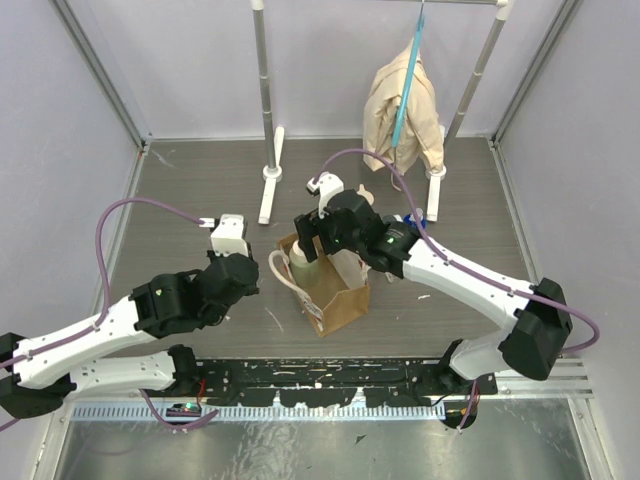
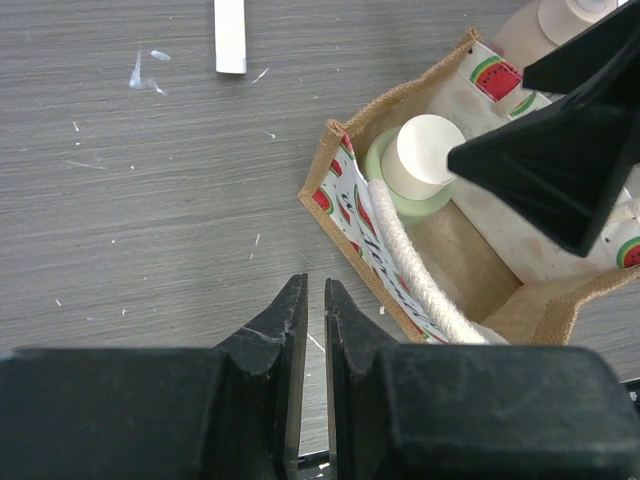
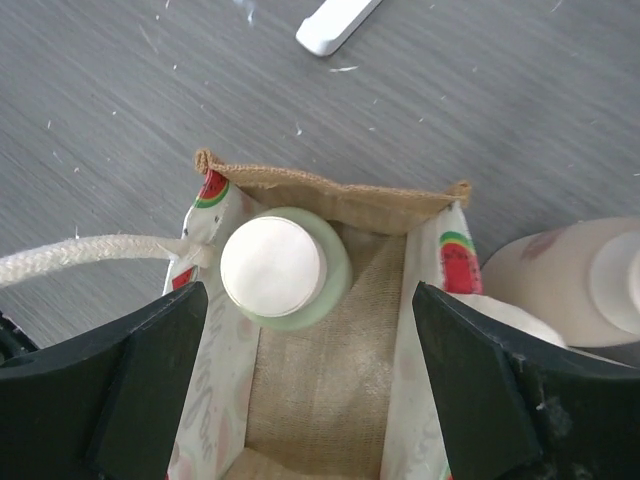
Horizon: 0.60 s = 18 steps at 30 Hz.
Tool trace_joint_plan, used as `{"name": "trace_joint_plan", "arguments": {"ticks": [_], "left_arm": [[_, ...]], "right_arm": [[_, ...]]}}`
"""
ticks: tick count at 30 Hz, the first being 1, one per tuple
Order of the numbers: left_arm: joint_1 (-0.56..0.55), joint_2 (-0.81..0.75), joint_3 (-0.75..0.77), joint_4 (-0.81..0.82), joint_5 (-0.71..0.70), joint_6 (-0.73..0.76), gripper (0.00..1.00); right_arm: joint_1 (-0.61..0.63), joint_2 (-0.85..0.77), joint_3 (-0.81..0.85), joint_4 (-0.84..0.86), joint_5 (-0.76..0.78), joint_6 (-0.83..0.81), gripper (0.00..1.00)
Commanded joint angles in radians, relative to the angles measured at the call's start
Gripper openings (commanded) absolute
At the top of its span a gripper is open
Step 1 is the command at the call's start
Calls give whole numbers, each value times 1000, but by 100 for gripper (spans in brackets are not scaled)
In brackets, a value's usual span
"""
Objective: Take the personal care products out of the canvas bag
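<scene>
The tan canvas bag (image 1: 340, 300) stands open mid-table, with watermelon-print lining and cream rope handles (image 2: 410, 270). A pale green bottle with a cream cap (image 3: 272, 268) stands upright in its far-left corner; it also shows in the left wrist view (image 2: 425, 150) and the top view (image 1: 303, 262). A beige bottle (image 3: 560, 290) stands outside, against the bag's right wall. My right gripper (image 3: 310, 290) is open above the bag's mouth, one finger over each side wall, and holds nothing. My left gripper (image 2: 315, 285) is shut and empty, high over the table left of the bag (image 2: 330, 215).
A white rack stands at the back, with a foot (image 1: 270, 180) near the bag; the foot also shows in both wrist views (image 2: 230, 35) (image 3: 335, 22). A beige cloth on a blue hanger (image 1: 400, 115) hangs back right. Something blue (image 1: 404, 222) lies behind the right arm.
</scene>
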State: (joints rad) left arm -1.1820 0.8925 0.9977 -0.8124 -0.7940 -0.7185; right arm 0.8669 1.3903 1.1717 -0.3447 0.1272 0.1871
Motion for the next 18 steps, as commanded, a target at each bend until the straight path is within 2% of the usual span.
{"name": "trace_joint_plan", "arguments": {"ticks": [1, 5, 13, 18], "left_arm": [[6, -13, -5, 21, -6, -4, 19], [11, -1, -4, 24, 1, -1, 19], [19, -2, -10, 28, 9, 2, 20], [25, -7, -16, 34, 17, 2, 19]], "right_arm": [[4, 28, -14, 112, -84, 29, 89], [7, 78, -14, 132, -107, 35, 89], [16, 134, -15, 139, -74, 22, 80], [21, 152, -6, 129, -49, 14, 66]]}}
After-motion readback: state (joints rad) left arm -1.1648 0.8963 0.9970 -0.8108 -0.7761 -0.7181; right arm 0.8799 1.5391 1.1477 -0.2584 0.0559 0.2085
